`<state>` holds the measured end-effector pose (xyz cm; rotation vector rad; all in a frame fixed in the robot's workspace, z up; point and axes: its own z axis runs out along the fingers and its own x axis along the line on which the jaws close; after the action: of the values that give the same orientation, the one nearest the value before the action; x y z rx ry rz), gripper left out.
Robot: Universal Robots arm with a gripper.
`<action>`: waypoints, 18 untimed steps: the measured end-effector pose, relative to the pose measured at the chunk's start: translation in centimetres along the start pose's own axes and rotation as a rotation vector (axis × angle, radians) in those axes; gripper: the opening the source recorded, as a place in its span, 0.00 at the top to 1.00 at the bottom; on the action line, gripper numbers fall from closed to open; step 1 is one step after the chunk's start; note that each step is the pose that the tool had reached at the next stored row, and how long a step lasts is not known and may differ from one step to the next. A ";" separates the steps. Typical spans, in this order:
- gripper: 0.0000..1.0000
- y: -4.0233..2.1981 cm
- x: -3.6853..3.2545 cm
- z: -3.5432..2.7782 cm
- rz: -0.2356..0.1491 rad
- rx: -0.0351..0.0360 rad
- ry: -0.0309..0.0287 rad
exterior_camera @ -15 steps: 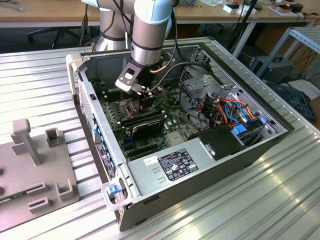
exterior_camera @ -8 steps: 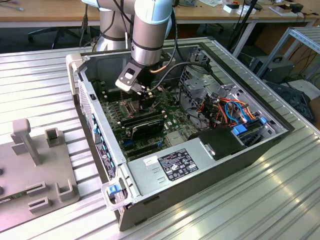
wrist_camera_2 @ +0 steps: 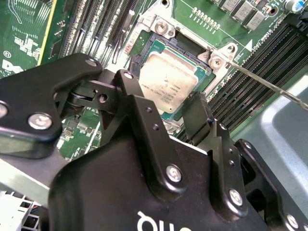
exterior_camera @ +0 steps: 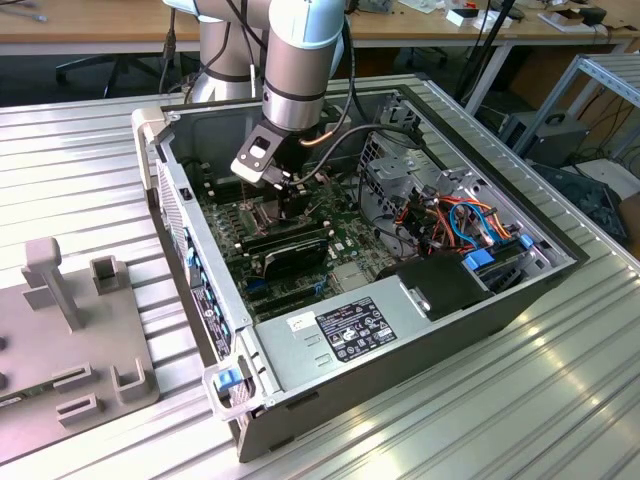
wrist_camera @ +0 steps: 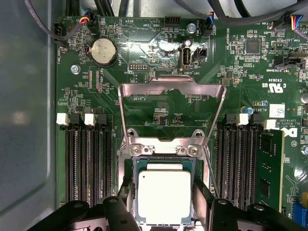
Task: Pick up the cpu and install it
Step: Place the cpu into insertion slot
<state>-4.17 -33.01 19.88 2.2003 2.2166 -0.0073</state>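
A silver-grey robot arm with pale blue joint caps (exterior_camera: 295,60) comes down steeply from the far edge of the ribbed aluminium surface (exterior_camera: 500,420) into an open dark-grey computer case (exterior_camera: 420,350) that lies on its side in the middle of that surface. The wrist points almost straight down, so the black two-fingered tool (exterior_camera: 290,205) sits low over the green motherboard (wrist_camera: 231,72), close to the case's far wall. In both wrist views the tool (wrist_camera: 164,202) (wrist_camera_2: 166,101) straddles the cpu (wrist_camera: 164,195) (wrist_camera_2: 166,82), a small flat square chip with a dull silver-grey metal top. One black finger (wrist_camera: 202,199) is beyond one edge of the chip and its mate is beyond the opposite edge, and the tool is open just above the cpu. The chip lies flat and square inside the silver metal-framed socket (wrist_camera: 163,149) at the middle of the motherboard. The hinged silver load plate (wrist_camera: 171,89) stands swung open beyond the socket. Banks of long black memory slots (wrist_camera: 89,159) flank the socket on both sides, and a green memory stick (wrist_camera: 269,168) fills the outermost slot of one bank. A round silver coin battery (wrist_camera: 104,51) sits near a corner of the motherboard. A grey plastic fixture with upright posts (exterior_camera: 60,330) rests by the surface's edge on the exterior view's left, well apart from the case.
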 end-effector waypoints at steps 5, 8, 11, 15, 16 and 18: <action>0.38 0.01 -0.01 -0.51 0.000 -0.0001 -0.0004; 0.38 0.01 -0.01 -0.83 0.000 -0.0001 -0.0011; 0.38 0.01 -0.02 -1.27 0.000 -0.0001 -0.0020; 0.38 0.02 -0.03 -2.10 0.000 0.0000 -0.0036; 0.38 0.02 -0.03 -2.16 0.000 -0.0001 -0.0036; 0.38 0.02 -0.03 -2.26 0.000 -0.0001 -0.0036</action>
<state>-4.17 -33.00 22.15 2.1984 2.2148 -0.0111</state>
